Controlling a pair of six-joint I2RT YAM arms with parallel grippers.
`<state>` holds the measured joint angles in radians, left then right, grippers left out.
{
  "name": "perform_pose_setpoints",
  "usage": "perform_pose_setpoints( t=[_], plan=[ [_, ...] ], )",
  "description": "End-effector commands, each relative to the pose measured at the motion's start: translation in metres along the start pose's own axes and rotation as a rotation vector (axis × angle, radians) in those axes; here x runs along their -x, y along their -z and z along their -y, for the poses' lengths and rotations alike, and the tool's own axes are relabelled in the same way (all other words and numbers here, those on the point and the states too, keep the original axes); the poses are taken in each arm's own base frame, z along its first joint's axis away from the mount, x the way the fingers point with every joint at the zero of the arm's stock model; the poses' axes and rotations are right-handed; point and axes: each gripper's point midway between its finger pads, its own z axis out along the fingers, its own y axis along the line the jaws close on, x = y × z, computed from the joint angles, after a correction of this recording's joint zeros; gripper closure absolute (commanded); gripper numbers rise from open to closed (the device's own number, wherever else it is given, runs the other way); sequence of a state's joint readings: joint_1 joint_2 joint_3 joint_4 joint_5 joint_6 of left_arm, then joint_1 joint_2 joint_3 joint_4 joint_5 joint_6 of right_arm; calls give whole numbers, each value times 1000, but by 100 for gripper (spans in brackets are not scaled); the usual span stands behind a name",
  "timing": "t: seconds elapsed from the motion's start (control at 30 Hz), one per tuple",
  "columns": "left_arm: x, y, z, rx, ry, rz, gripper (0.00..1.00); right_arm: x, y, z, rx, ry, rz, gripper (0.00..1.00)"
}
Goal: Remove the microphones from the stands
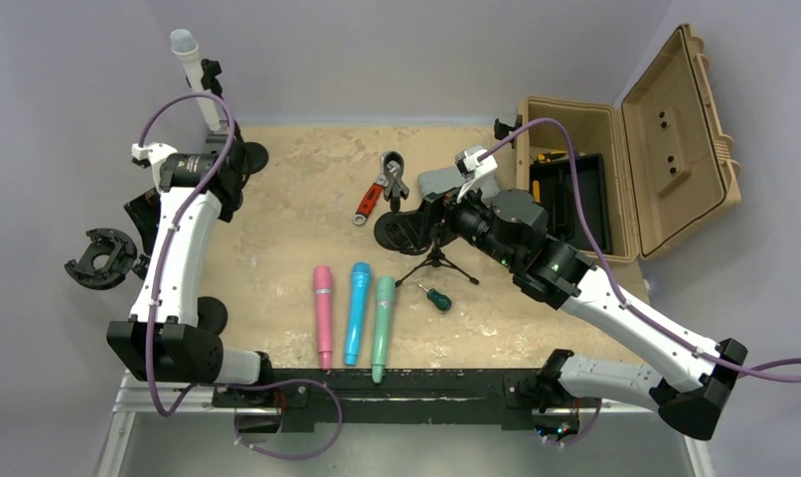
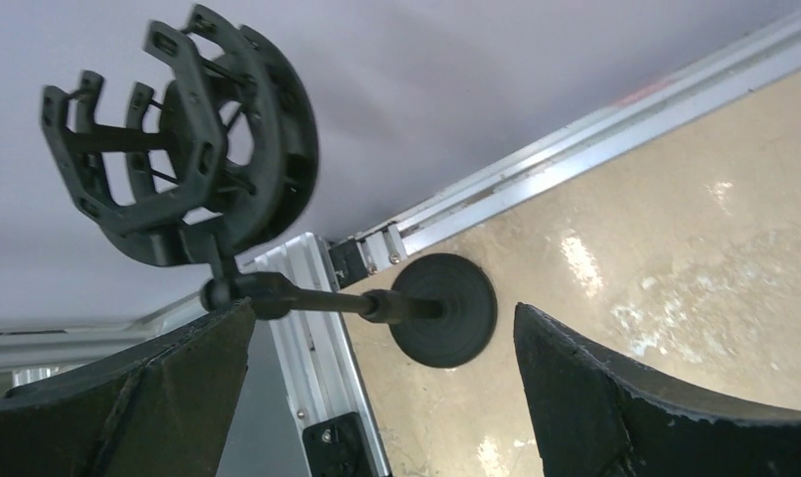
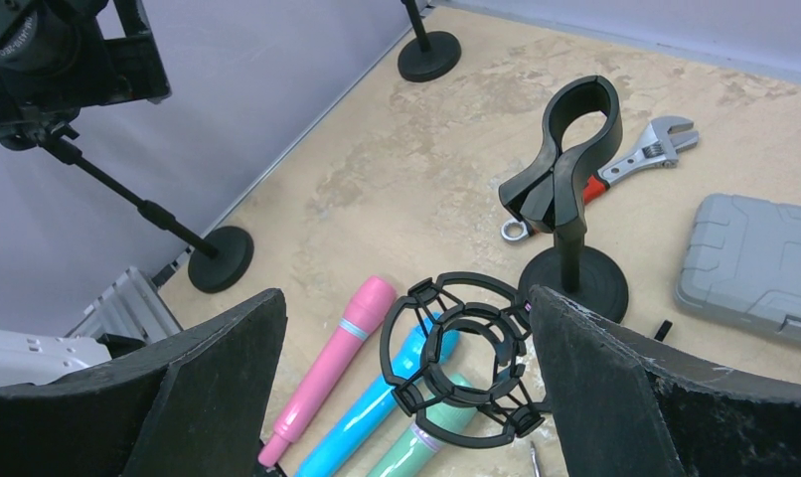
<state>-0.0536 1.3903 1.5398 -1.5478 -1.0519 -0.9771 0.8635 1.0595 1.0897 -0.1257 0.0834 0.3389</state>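
Near the white microphone [image 1: 191, 72], the left arm's lettering [image 3: 24, 32] is illegible.

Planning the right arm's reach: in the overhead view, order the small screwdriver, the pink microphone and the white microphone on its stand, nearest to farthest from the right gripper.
1. small screwdriver: close to the right gripper, on the side toward the arm bases.
2. pink microphone: lying flat, off to its left.
3. white microphone: far back-left corner.

Glossy stone-look table [image 1: 297, 199], smooth white microphone [image 1: 191, 68], matt plastic shock mount [image 3: 466, 360], metal wrench [image 3: 647, 147]
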Motion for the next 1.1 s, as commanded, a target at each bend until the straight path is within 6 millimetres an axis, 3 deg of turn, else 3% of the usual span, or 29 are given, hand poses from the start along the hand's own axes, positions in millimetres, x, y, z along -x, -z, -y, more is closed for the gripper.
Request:
perform_pose_setpoints(
  t=[0.0, 0.2, 0.4, 0.8, 1.07],
  plan=[
    [6, -1, -43, 108, -125, -12, 0, 19, 5, -6, 19, 11, 57, 9],
    [10, 1, -47, 102, -112, 4, 0, 20, 6, -5, 15, 12, 57, 9],
    [8, -14, -61, 158, -91, -23, 0, 21, 5, -7, 20, 8, 57, 9],
    [-2, -32, -32, 92, -117, -54, 0, 18, 7, -6, 18, 3, 51, 9],
    [0, -34, -26, 85, -129, -56, 0, 16, 4, -6, 21, 1, 48, 9]
  ],
)
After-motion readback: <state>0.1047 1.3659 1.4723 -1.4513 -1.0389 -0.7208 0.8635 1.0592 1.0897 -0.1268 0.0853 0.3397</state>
